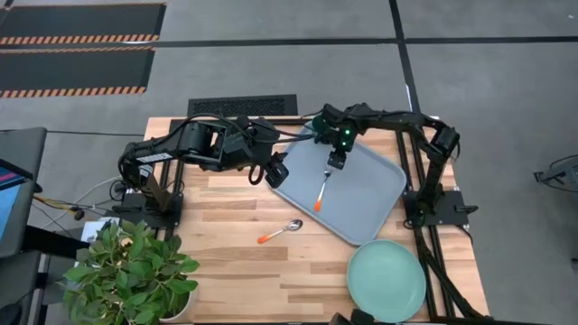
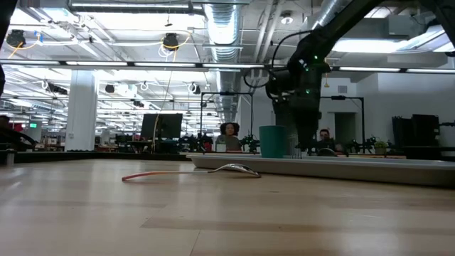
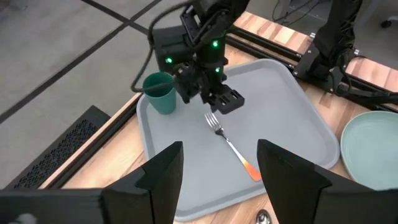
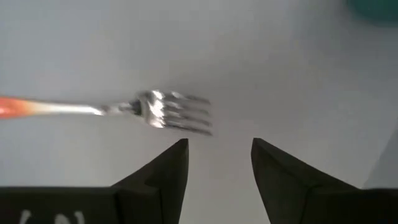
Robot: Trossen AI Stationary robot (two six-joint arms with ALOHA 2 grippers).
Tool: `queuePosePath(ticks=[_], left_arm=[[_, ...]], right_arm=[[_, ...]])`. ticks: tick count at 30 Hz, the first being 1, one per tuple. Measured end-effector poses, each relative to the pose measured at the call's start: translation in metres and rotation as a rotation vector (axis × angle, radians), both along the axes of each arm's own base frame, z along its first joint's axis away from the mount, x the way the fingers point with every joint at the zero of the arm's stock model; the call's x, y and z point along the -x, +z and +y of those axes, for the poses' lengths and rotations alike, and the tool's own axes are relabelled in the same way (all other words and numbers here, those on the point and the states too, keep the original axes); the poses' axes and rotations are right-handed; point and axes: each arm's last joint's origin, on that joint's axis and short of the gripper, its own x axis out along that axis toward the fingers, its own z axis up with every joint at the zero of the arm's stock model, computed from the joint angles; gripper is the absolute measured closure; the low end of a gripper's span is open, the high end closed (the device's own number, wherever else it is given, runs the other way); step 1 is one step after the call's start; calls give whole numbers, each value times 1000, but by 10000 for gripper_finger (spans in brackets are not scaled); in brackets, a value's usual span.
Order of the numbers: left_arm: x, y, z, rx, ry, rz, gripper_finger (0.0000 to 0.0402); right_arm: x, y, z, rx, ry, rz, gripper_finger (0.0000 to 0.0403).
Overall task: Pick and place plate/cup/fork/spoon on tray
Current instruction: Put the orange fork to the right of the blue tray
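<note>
Orange-handled fork (image 1: 323,190) and cup (image 3: 160,92) sit on the tray (image 1: 379,185); spoon (image 1: 281,231) and plate (image 1: 386,281) remain on the counter (image 1: 235,271); right gripper (image 1: 335,162) open, empty; left gripper (image 1: 275,173) open, empty

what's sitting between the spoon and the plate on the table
Nothing. In the high view, only bare wood separates the spoon from the plate; the tray's corner edges close but stays off that line.

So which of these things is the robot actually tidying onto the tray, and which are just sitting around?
Part of the job:
tray
fork, lying on the tray
cup, standing on the tray
spoon, on the table
plate, on the table

Just lying about:
potted plant
black floor grille
</note>
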Motion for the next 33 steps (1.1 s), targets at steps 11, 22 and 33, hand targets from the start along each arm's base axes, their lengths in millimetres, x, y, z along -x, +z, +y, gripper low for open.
queuePosePath(ticks=[11, 22, 33], left_arm=[[0, 0, 0, -1, -1, 1, 207], [0, 0, 0, -1, -1, 1, 207], [0, 0, 0, -3, -3, 3, 207]], right_arm=[[-5, -10, 5, 40, 38, -47, 222], [-10, -10, 8, 55, 75, -63, 289], [-9, -10, 8, 73, 78, -47, 394]])
